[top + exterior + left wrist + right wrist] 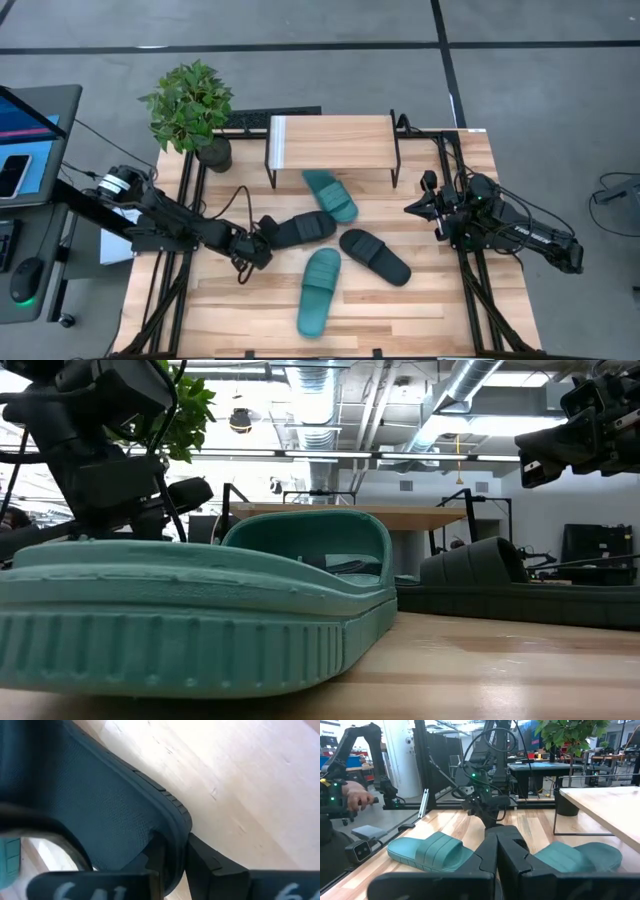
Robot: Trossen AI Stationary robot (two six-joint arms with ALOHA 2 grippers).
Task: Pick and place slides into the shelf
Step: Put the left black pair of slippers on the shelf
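- Black slide point(300, 229) lies mid-table, its edge pinched by the left end effector point(262, 243).
- Right end effector point(418, 207) hovers clenched, holding nothing, beside the shelf point(330, 142).

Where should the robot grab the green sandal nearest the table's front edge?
The green sandal lies flat, sole down, so its strap arches up. Probably come from straight above and pinch the strap, one finger slipped underneath.

Light wooden plank counter point(420, 300) carrying two teal rubber slides point(320, 291) point(331, 195), two black ones point(374, 256) point(300, 230), seemingly a potted plant point(190, 110), and a low plank-topped shelf point(330, 141).
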